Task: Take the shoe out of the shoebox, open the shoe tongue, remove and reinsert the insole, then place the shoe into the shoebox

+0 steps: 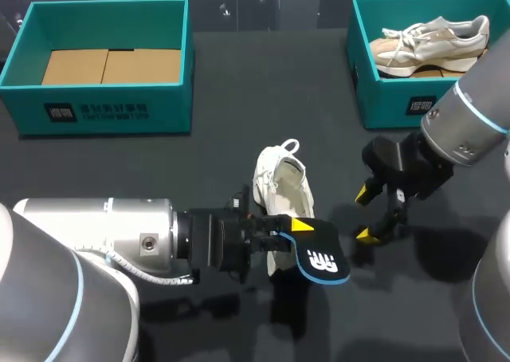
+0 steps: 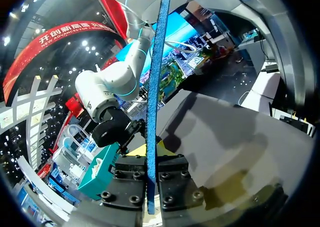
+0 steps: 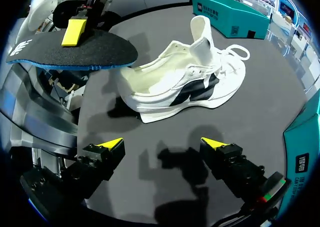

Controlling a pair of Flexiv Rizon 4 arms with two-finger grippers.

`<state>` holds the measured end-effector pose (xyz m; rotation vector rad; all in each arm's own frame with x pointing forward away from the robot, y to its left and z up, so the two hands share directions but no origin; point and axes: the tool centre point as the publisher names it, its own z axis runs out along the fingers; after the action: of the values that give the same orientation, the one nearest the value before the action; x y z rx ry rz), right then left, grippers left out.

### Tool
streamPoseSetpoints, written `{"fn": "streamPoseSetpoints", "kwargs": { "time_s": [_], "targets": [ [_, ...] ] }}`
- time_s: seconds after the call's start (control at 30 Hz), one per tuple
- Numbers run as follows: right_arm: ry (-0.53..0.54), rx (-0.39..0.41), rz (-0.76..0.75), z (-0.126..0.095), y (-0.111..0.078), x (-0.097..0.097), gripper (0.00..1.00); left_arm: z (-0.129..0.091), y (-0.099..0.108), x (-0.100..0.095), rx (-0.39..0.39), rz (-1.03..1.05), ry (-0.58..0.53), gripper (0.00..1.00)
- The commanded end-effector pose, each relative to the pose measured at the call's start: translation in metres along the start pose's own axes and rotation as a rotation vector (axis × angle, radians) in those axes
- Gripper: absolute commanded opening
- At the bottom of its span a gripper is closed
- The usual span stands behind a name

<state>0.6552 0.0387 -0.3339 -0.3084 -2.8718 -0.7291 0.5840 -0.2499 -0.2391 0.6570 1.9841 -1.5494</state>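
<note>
A white shoe (image 1: 282,188) with a black side panel stands on the dark table, its tongue (image 3: 202,33) pulled up; in the right wrist view the shoe (image 3: 185,82) lies ahead of my right gripper. My left gripper (image 1: 296,228) is shut on the dark insole (image 1: 319,257) with a blue edge, held flat just beside the shoe's heel. Edge-on, the insole (image 2: 156,87) rises between the left fingers. My right gripper (image 1: 367,212) hangs open to the right of the shoe, empty; its yellow tips (image 3: 113,143) stand wide apart.
A teal shoebox (image 1: 107,107) with cardboard inside stands at the back left. Another teal box (image 1: 390,95) at the back right holds a beige sneaker (image 1: 430,45).
</note>
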Motion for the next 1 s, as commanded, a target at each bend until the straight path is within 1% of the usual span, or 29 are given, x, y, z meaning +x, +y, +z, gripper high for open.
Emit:
{"fn": "streamPoseSetpoints", "kwargs": {
  "time_s": [0.03,0.27,0.37,0.43,0.5,0.63,0.87,1.0],
  "targets": [
    [0.003,0.005,0.001,0.002,0.002,-0.002,1.0,0.006,-0.001,0.0,-0.008,0.0,-0.001,0.0],
    [0.003,0.005,0.001,0.002,0.002,-0.002,1.0,0.006,-0.001,0.0,-0.008,0.0,-0.001,0.0],
    [-0.03,-0.041,-0.022,0.003,0.001,0.004,1.0,0.006,-0.002,0.0,-0.014,-0.016,-0.007,0.0],
    [-0.063,-0.038,-0.016,0.005,0.0,0.006,1.0,0.004,-0.001,0.0,-0.015,-0.035,-0.01,0.0],
    [-0.072,-0.063,-0.023,0.007,0.001,0.007,1.0,0.001,-0.002,-0.002,-0.019,-0.054,-0.013,0.0],
    [-0.092,-0.066,-0.029,0.01,0.002,0.008,1.0,-0.003,-0.001,-0.005,-0.014,-0.088,-0.013,0.0],
    [-0.127,-0.068,-0.025,0.013,0.007,0.007,1.0,-0.01,0.007,-0.004,-0.036,-0.126,-0.008,0.0],
    [-0.133,-0.056,-0.017,0.019,0.01,0.005,1.0,-0.018,0.013,-0.004,-0.042,-0.161,0.0,0.0]
  ]
}}
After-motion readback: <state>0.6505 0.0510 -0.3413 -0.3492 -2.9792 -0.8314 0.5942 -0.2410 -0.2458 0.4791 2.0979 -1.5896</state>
